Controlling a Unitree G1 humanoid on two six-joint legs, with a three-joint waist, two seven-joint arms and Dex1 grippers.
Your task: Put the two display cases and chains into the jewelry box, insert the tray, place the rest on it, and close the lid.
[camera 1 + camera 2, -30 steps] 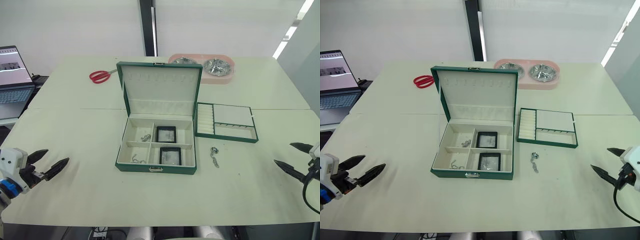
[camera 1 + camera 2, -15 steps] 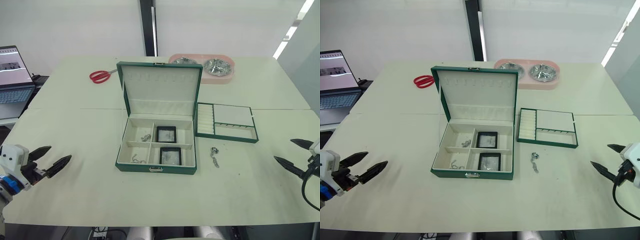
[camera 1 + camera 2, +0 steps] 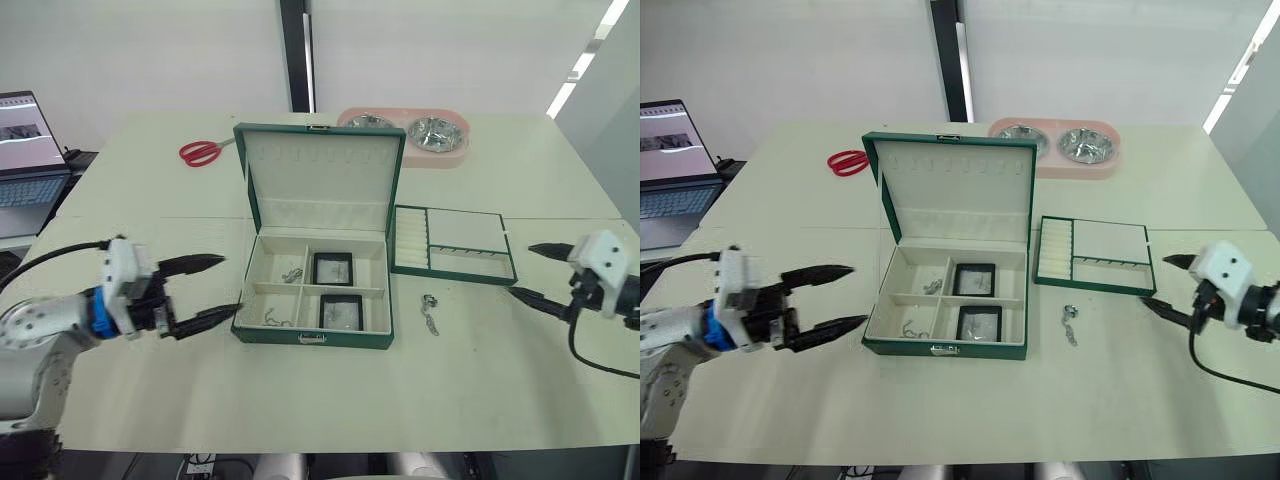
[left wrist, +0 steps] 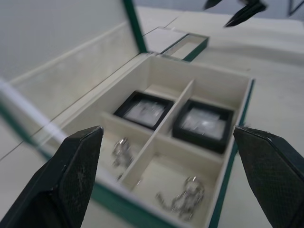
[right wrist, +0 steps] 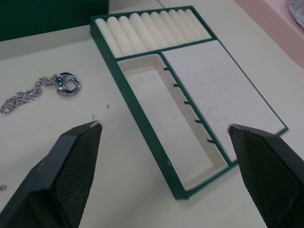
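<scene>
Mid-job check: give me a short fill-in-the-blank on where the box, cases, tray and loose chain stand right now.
1. The lid of the box stands ____.
2. Both display cases lie in the box's ____-hand compartments.
3. The tray lies on the ____, right of the box.
4. One chain lies on the table between the box and the ____ gripper.

Missing words: open; right; table; right

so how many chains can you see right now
3. One chain lies in the jewelry box's rear left compartment, another in its front left compartment, and a third on the table right of the box. More may be hidden.
</scene>
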